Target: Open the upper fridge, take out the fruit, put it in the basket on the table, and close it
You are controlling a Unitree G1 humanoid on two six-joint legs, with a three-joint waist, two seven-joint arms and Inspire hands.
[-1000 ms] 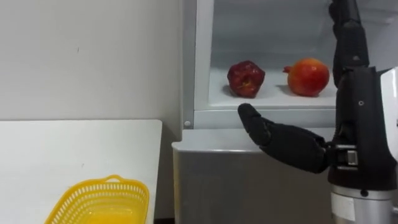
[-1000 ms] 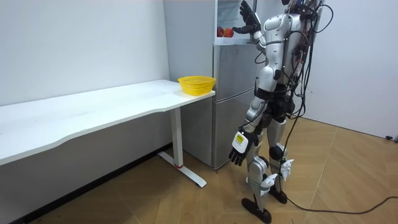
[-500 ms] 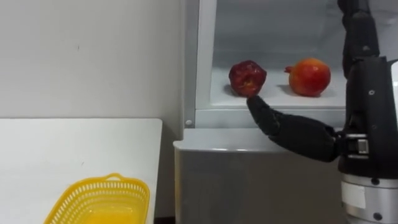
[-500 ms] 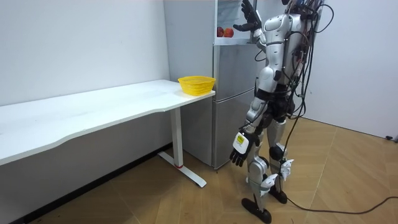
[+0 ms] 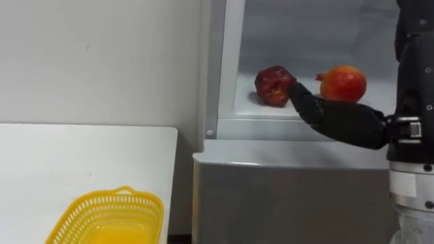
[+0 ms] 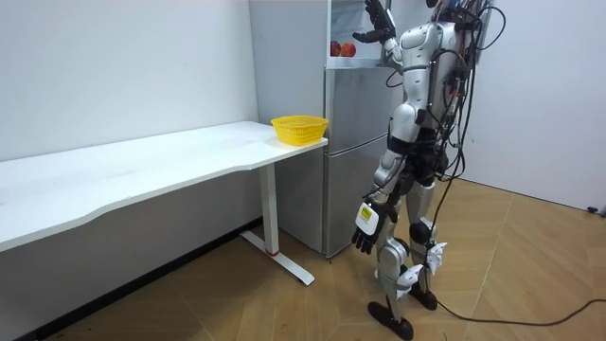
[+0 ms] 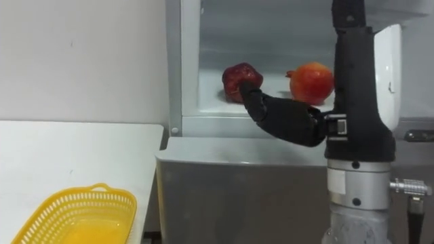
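Observation:
Two fruits lie on the shelf of the open upper fridge compartment (image 5: pixel 305 112): a dark red fruit (image 5: pixel 272 85) on the left and an orange-red pomegranate (image 5: pixel 344 83) on the right. My right hand (image 5: pixel 339 120) is raised in front of the shelf with its fingers straight, so it is open. Its thumb tip reaches the dark red fruit's right side, and I cannot tell whether the two touch. Nothing is held. In the room view I stand facing the fridge (image 6: pixel 355 161), and my left hand (image 6: pixel 364 220) hangs relaxed beside my thigh.
A yellow mesh basket (image 5: pixel 105 220) stands on the near right corner of the white table (image 5: pixel 68 163), just left of the fridge. The grey lower fridge door (image 5: pixel 285 203) is closed. The fridge's white side frame (image 5: pixel 213 68) borders the compartment on the left.
My right hand has risen a little, so its thumb tip now reaches the dark red fruit. The fruits and the basket have stayed put.

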